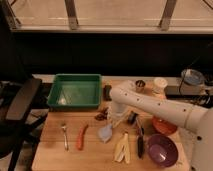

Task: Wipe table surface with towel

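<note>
The towel (105,132) is a small pale blue-grey cloth that touches the wooden table (52,152) near its middle. My gripper (113,121) points down at the end of the white arm (150,104), right above the towel's upper right edge, and is shut on it. The arm reaches in from the right and bends down over the table's centre. The fingers themselves show below the wrist.
A green tray (75,91) stands at the back left. A fork (65,136) and an orange stick-like item (81,136) lie left of the towel. Yellow peel (121,148), a dark utensil (140,142) and a purple bowl (161,149) lie to its right. An office chair (20,100) stands off the left edge.
</note>
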`<state>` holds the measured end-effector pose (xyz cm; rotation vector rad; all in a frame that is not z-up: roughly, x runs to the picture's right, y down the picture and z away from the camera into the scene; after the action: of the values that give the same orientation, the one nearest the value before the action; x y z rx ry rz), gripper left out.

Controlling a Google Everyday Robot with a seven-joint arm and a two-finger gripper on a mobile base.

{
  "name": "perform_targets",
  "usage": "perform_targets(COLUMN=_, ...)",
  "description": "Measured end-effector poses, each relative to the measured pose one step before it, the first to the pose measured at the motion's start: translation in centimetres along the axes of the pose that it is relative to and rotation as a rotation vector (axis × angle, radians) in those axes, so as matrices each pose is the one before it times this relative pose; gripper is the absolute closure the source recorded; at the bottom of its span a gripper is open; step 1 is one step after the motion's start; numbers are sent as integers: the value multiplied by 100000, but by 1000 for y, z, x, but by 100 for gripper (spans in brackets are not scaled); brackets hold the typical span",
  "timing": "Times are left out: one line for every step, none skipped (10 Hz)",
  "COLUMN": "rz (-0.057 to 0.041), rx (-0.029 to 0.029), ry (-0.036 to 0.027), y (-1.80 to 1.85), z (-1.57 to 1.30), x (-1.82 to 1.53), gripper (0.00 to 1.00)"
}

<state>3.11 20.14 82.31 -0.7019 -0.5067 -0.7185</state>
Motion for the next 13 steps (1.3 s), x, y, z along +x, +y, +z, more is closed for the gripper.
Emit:
perform_targets(rz=-2333, rx=879, ry=-1034, y=-1766, z=352, x=-1116, gripper=100)
perform_targets(rz=-1510, rx=939, ry=-1269, y=-1233, z=362, x=-1242, gripper=100)
perform_targets(rz=-336, rx=298, ry=-1379, y=-254, z=365, x=-1193, gripper=100)
perform_targets(rz=-19, rx=-76, ry=-1239, y=217, z=337, x=-1162, gripper=100)
perform_targets(rz=742, rx=-632, ry=-1541, y=1149, z=364, x=-1459, gripper=100)
perform_targets(rz=1662, rx=-1188, ry=-909, y=1350, z=245, x=-881, gripper=100)
perform_targets(rz=2505, rx=-1725, ry=-490, y=1793, z=165, x=-570, gripper=100)
perform_targets(rz=2364, rx=-1184, ry=-26, y=1468, z=-76, x=224, gripper=100)
perform_targets(rz=3030, rx=-2332, ry=964, y=1933, z=-281, x=1164, gripper=100)
perform_targets(rz=2186, rx=-1742, ry=1375, y=1382, z=-357, x=1420, gripper=100)
perform_targets(rz=1065, rx=-1418, ry=1762, y=807, z=-435, x=1617, gripper=100)
perform_targets(rz=308, rx=-771, ry=1575, y=32, z=-454, x=1466, gripper=100)
perform_targets(rz=-425, rx=-81, ry=1480, y=-639, z=-543, x=1542, gripper=100)
